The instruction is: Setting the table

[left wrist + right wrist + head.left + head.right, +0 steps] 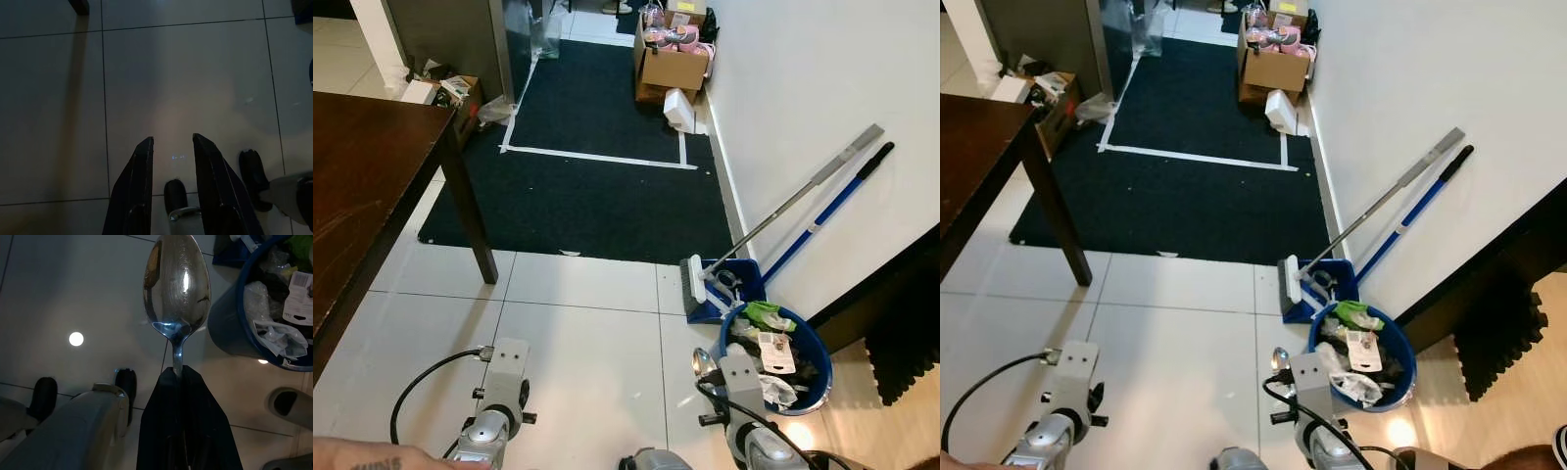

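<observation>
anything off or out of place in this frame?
Nothing spilled or broken. The right gripper is shut on a spoon, but it hangs low beside a blue bucket of rubbish, well away from the dark table on the robot's left. The left gripper is open above bare tile.

Right gripper (178, 374) with black fingers (166, 421) pinched on a silver spoon (177, 289), bowl outward, above pale floor tiles (73, 293), blue trash-filled bucket (230, 333) just beside
</observation>
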